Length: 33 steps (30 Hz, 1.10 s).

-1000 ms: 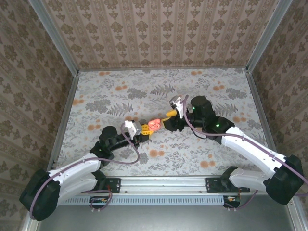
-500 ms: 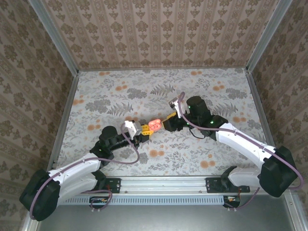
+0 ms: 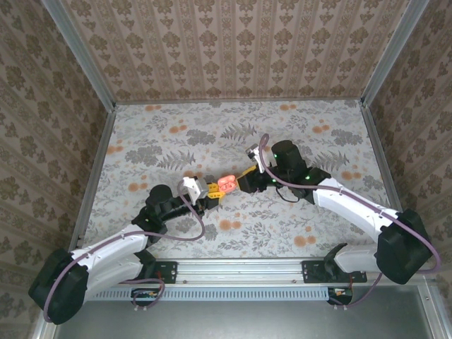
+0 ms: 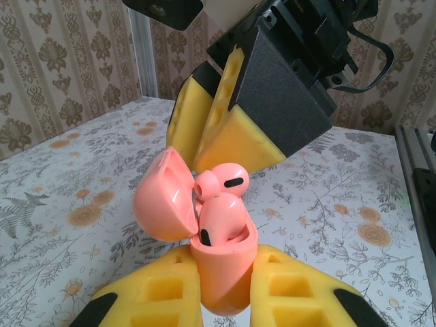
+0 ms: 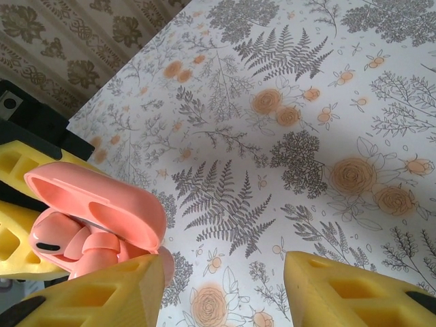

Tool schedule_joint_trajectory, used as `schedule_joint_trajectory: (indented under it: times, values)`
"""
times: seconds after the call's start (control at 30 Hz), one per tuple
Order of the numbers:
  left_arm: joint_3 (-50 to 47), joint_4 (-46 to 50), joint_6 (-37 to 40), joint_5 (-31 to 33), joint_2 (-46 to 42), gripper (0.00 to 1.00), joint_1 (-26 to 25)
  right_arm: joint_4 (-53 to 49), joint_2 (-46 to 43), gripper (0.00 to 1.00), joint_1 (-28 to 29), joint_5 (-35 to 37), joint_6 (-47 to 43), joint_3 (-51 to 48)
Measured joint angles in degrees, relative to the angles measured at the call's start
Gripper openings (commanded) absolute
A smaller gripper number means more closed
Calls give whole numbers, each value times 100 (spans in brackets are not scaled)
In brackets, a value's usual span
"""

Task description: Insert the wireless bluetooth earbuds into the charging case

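A pink charging case (image 4: pixel 221 272) stands upright with its lid (image 4: pixel 160 204) hinged open, and my left gripper (image 4: pixel 225 276) is shut on its body. Two pink earbuds rest in it: the near earbud (image 4: pixel 219 221) sits down in its slot, while the far earbud (image 4: pixel 221 178) rides higher and tilted. My right gripper (image 5: pixel 225 286) is open with nothing between its fingers, its left finger (image 5: pixel 88 296) right beside the case (image 5: pixel 95 204). In the top view the case (image 3: pixel 224 184) lies between the left gripper (image 3: pixel 210 191) and the right gripper (image 3: pixel 245 181).
The floral tabletop (image 3: pixel 282 226) spreads around both arms. Patterned walls and metal rails (image 3: pixel 374 134) close in the table on the sides and back.
The right arm has swung a little left and lower, bringing its open gripper closer to the case. The left arm and the case have stayed still.
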State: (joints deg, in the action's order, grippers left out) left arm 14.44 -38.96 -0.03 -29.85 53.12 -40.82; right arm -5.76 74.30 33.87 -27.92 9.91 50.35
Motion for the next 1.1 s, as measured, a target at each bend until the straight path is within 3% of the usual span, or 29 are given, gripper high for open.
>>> schedule_joint_trajectory:
  times: [0.43,0.67,1.1]
  values:
    - [0,-24,0,2,0,4,2,-24,-7,56,-9,164,83,72]
    - [13,-52,0,-94,0,4,-2,61,-695,57,-92,282,103,-85]
    - [35,-142,0,-151,55,4,-4,264,-734,56,-105,-243,374,-472]
